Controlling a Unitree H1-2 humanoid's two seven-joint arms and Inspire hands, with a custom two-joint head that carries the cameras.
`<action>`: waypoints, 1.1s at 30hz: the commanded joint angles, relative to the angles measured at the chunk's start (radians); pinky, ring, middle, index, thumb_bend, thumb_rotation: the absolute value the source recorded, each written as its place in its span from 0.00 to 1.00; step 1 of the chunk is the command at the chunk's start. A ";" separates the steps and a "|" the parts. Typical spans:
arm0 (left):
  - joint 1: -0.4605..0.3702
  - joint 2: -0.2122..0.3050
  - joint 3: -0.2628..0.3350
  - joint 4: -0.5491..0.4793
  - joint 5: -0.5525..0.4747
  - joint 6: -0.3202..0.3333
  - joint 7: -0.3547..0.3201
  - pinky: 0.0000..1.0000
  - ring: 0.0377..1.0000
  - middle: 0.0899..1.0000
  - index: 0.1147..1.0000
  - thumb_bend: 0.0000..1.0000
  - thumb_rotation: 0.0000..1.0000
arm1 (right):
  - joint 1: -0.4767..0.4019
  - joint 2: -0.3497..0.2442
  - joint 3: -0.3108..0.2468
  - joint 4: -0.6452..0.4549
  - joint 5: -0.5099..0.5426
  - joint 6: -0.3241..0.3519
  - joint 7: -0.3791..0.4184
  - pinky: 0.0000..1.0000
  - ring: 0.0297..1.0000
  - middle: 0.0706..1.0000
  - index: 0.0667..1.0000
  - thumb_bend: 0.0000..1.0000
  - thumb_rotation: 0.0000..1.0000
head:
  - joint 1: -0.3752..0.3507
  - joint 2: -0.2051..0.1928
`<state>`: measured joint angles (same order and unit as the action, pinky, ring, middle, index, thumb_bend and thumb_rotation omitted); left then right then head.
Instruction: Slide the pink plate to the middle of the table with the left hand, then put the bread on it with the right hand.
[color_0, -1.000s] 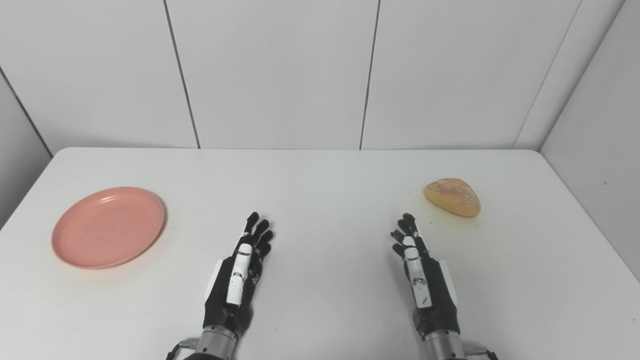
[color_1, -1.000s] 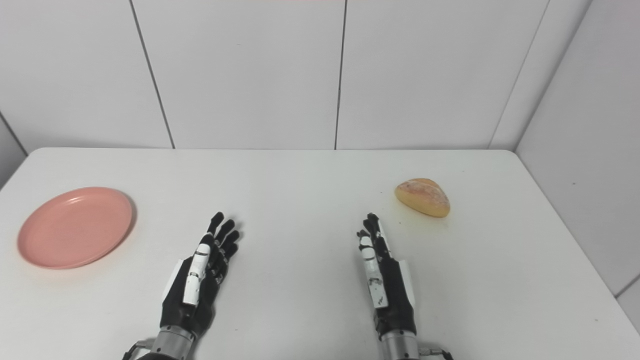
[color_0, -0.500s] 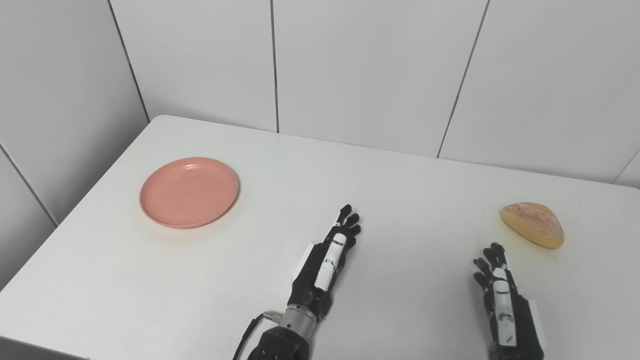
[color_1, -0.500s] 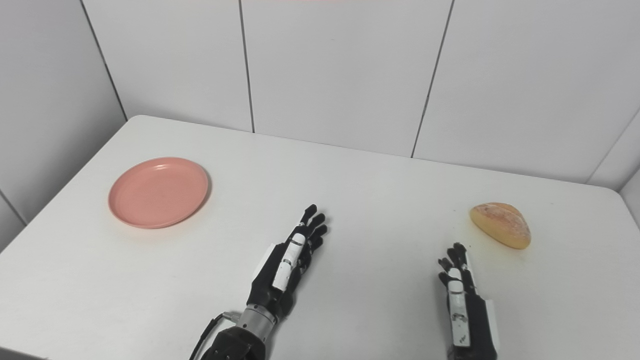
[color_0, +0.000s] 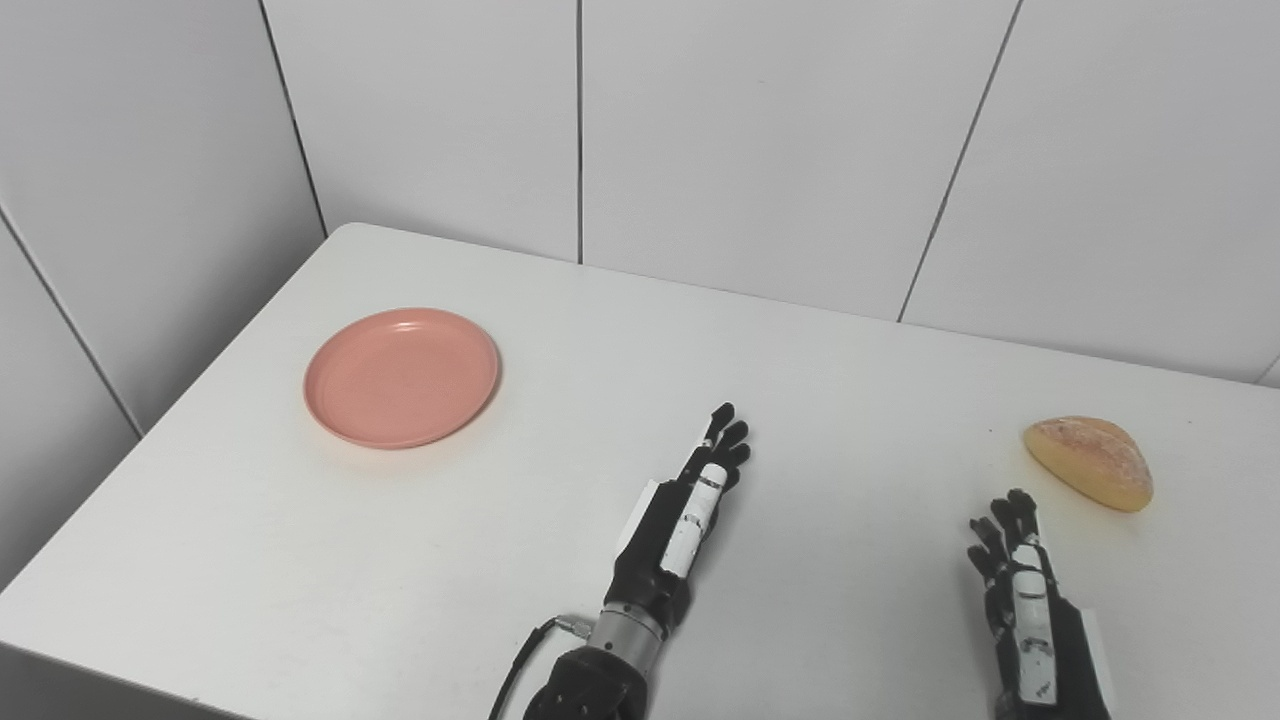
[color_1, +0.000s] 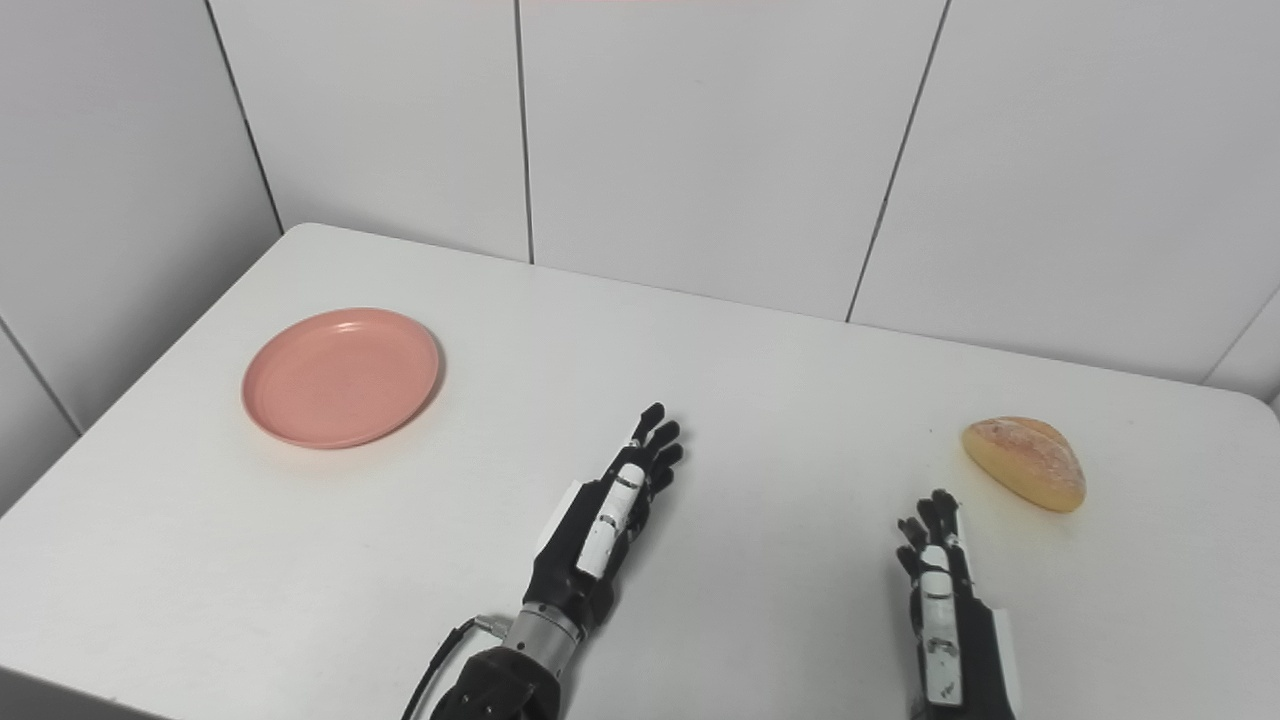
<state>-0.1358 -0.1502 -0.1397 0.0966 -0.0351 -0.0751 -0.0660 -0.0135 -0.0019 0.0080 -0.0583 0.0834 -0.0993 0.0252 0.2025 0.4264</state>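
The pink plate (color_0: 401, 376) lies flat and bare on the left part of the white table (color_0: 560, 330). A golden bread roll (color_0: 1090, 461) rests on the right side. My left hand (color_0: 683, 517) lies low over the table's middle front, fingers stretched out and holding nothing, well to the right of the plate. Near the bottom right, my right hand (color_0: 1025, 605) is also open, with its fingertips a short way below and left of the bread. Neither hand touches an object.
White panelled walls close the table off at the back and on the left. The table's left edge (color_0: 160, 420) runs diagonally just beyond the plate. A black cable (color_0: 520, 660) hangs by my left wrist.
The camera has swung left, so the whole picture has shifted right. Plate, bread and both hands keep their places on the table.
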 joint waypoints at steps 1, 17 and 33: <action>0.033 0.003 0.000 0.051 0.003 -0.030 -0.002 0.99 0.97 0.98 0.98 0.40 1.00 | -0.006 0.001 -0.002 -0.015 0.001 -0.048 0.007 0.98 0.97 0.98 0.99 0.24 1.00 | -0.005 0.002; -0.005 0.027 0.035 -0.059 -0.025 0.047 -0.002 1.00 0.98 0.98 0.98 0.42 1.00 | -0.010 0.016 -0.003 -0.003 -0.024 -0.046 -0.007 0.96 0.95 0.96 0.97 0.25 1.00 | 0.003 -0.004; -0.094 0.080 0.125 -0.264 -0.019 0.160 0.045 0.98 0.94 0.95 0.94 0.44 1.00 | -0.005 0.015 -0.001 -0.002 -0.021 -0.049 -0.005 0.97 0.96 0.97 0.98 0.25 1.00 | 0.027 -0.011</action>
<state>-0.1887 -0.0726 -0.0227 -0.1178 -0.0454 0.0728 -0.0327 -0.0174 0.0129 0.0092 -0.0584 0.0596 -0.1004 0.0143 0.2301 0.4157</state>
